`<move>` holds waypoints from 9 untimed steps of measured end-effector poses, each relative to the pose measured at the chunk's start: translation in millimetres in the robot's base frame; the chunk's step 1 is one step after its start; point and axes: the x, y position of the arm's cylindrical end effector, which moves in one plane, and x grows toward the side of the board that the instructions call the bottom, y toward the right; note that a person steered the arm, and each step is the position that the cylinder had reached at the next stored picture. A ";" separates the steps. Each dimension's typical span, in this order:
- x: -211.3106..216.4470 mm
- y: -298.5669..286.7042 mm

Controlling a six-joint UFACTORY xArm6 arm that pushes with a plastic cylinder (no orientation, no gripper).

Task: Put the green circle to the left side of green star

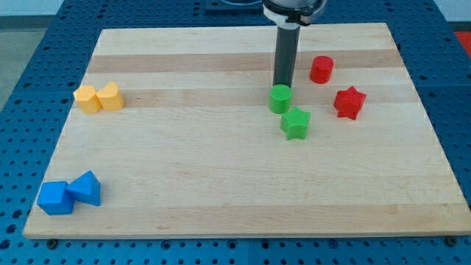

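Observation:
The green circle [280, 99] stands on the wooden board, just above and slightly left of the green star [296, 123], nearly touching it. My tip [283, 86] rests right behind the green circle, at its top edge, touching or almost touching it. The dark rod rises from there toward the view's top.
A red cylinder [321, 69] and a red star [349, 102] lie to the right of the rod. Two yellow blocks [99, 97] sit at the left. A blue cube [56, 198] and a blue prism [87, 188] sit at the bottom left. The board's edge [243, 234] runs along the bottom.

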 end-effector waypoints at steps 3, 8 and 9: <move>104.7 -109.9; 128.4 63.4; 115.1 43.0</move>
